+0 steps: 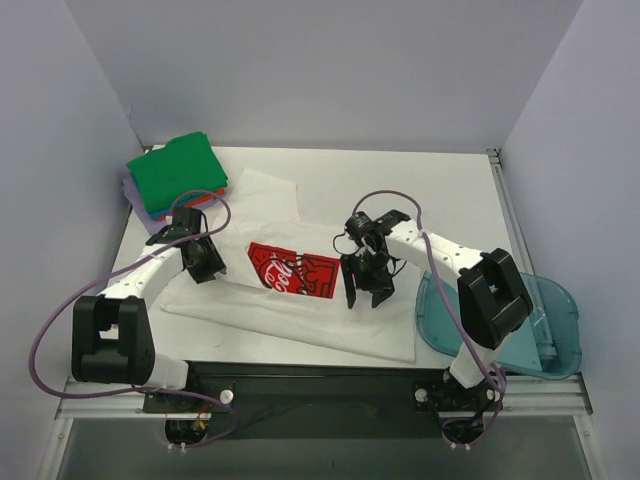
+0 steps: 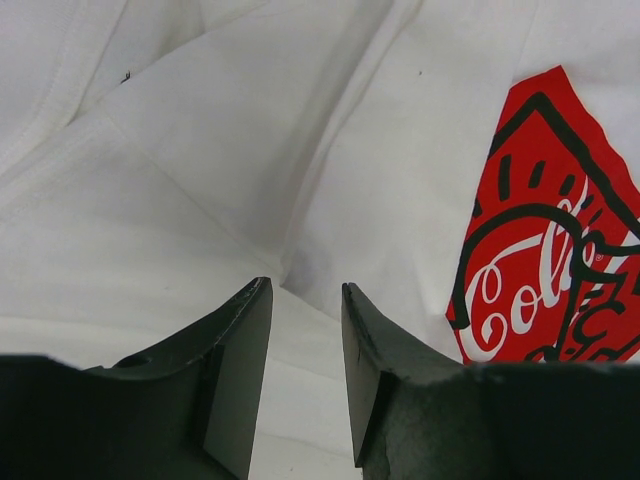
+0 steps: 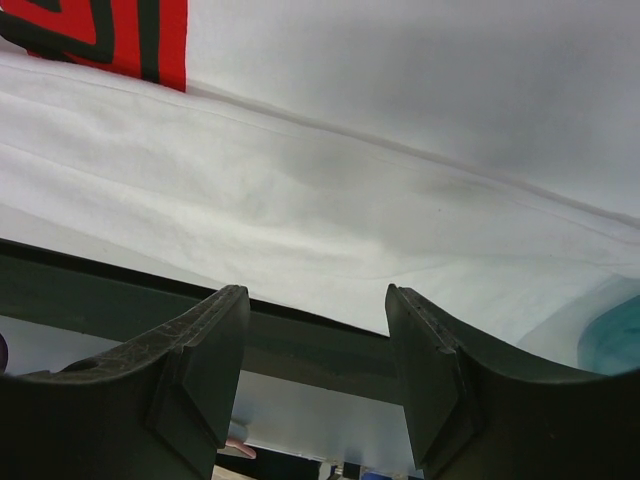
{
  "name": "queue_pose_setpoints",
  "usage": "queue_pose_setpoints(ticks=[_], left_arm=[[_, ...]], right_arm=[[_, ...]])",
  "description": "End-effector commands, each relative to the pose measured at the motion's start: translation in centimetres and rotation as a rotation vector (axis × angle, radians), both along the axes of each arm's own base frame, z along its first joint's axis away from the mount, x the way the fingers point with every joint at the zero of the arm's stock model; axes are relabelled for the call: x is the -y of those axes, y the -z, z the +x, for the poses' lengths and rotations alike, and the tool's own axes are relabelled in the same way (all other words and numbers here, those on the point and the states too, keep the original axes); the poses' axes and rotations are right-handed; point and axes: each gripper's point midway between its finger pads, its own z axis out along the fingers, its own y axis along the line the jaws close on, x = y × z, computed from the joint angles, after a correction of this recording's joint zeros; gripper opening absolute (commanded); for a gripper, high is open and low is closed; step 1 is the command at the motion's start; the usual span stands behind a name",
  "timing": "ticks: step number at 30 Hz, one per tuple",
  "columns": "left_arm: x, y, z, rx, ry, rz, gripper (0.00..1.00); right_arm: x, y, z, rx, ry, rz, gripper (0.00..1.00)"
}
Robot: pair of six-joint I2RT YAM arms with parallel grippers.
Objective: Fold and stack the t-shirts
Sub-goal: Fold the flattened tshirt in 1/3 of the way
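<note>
Tee on white tbl, grey walls

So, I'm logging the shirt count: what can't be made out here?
Folded stack, top view: the green shirt covers the rest; only thin coloured edges show.
White shirt, top view: the left arm and right arm cover parts.
Blue bin, top view: the right arm hides part.

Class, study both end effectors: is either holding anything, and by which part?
Nothing is held. The left end effector and the right end effector are both open over the white cloth t-shirt with a red printed logo.
</note>
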Motion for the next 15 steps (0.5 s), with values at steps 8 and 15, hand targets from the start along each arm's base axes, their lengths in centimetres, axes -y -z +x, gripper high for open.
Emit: queue_pose_setpoints(ticks=[8, 15], left_arm=[[0.4, 0.2, 1.8, 0.027, 0.0, 0.027, 0.44], [1.9, -0.6, 2.9, 0.069, 0.036, 0.01, 0.11]], right_arm=[[1.3, -1.1, -0.7, -0.011, 0.0, -0.009, 0.57], [1.7, -1.1, -0.8, -0.013, 0.007, -0.01, 0.58]])
